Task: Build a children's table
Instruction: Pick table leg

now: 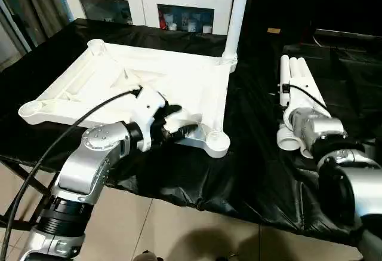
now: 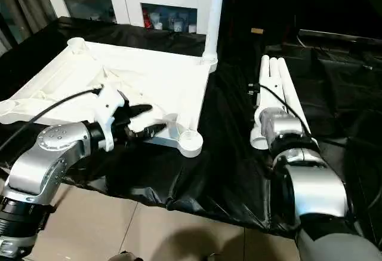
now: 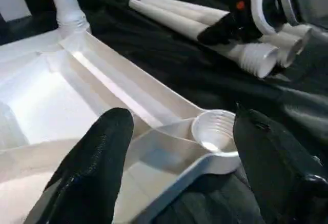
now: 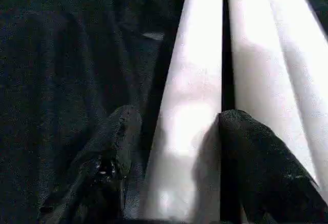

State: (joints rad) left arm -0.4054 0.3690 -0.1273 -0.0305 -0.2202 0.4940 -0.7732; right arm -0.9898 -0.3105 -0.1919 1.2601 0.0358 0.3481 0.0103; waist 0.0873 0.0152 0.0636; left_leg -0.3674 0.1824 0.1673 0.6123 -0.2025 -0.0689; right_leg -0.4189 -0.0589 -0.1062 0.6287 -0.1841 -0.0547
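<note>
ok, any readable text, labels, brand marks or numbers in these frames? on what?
None readable.
Small tan tag on the black table cover: too small to read.
Items behind the cabinet glass doors: too blurred to read.
Tabletop, loose legs and both arms: no visible markings.

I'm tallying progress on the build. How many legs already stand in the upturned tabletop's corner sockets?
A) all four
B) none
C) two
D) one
D: one leg stands upright in the far corner of the tabletop, while three loose legs lie on the black work table and the near socket gapes empty.
</note>
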